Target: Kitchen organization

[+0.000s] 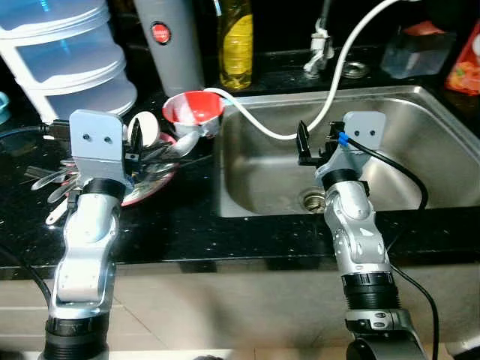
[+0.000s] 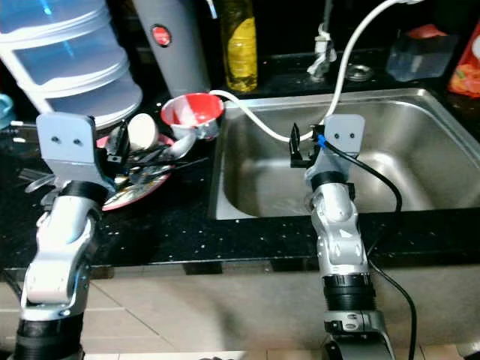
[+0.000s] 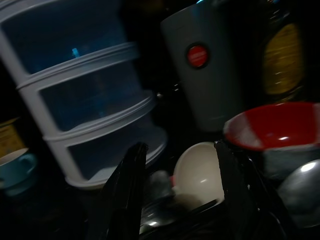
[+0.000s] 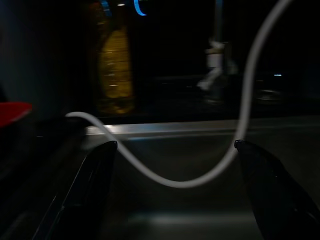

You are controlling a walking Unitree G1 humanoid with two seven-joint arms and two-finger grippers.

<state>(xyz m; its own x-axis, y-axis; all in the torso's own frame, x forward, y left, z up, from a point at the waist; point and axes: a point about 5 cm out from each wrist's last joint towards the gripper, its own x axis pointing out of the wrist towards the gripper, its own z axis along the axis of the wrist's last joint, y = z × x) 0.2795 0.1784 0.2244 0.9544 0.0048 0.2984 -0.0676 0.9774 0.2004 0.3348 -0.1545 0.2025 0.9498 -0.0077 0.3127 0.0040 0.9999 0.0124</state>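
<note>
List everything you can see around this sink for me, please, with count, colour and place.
Sink: one, steel, set in the black counter.
Hose: one, white, draped from behind the sink to the bowl.
Bowl: one, red and white, left of the sink.
Plate: one, red-rimmed, holding spoons.
Flask: one, grey, behind the bowl.
Oil bottle: one, yellow, beside the flask.
Stacked containers: one, white, far left.
Left gripper: open, over the plate.
Right gripper: open, over the sink.

White hose (image 1: pixel 259 124) loops from red bowl (image 1: pixel 193 109) over steel sink (image 1: pixel 420 150); left wrist perhaps above cutlery
</note>
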